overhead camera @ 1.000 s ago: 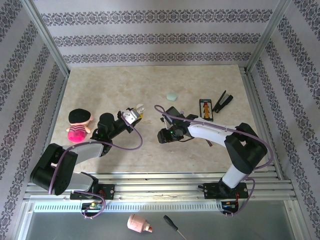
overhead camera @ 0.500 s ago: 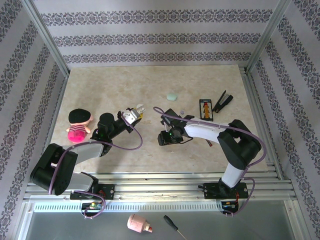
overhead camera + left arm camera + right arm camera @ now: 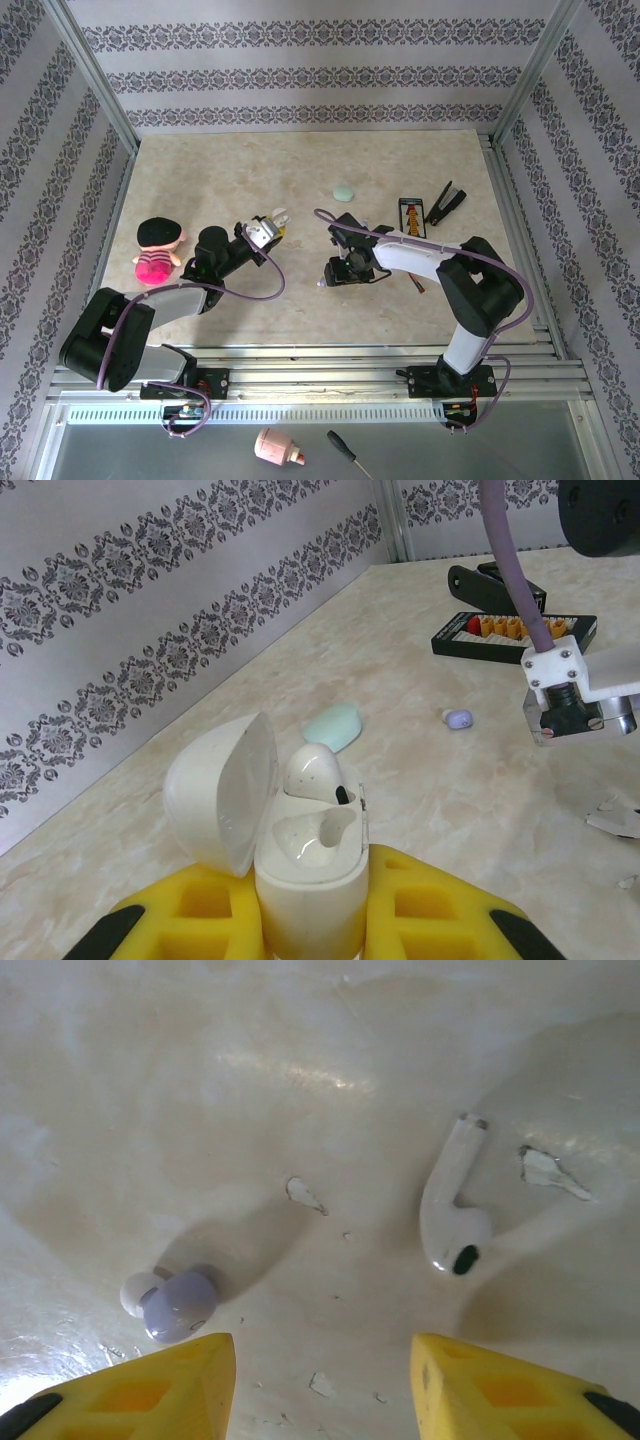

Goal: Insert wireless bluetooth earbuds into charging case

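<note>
Damask-striped walls (image 3: 300,70), beige marble tabletop (image 3: 300,170)

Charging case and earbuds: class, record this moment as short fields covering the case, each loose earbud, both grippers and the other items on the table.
case: white charging case, lid open, clamped in the left gripper
in case: one white earbud seated; second slot empty
loose on table: white stemmed earbud; lilac earbud
right gripper: open, over the table near both loose buds, holding nothing
also on table: pale green item; black tray; doll
</note>
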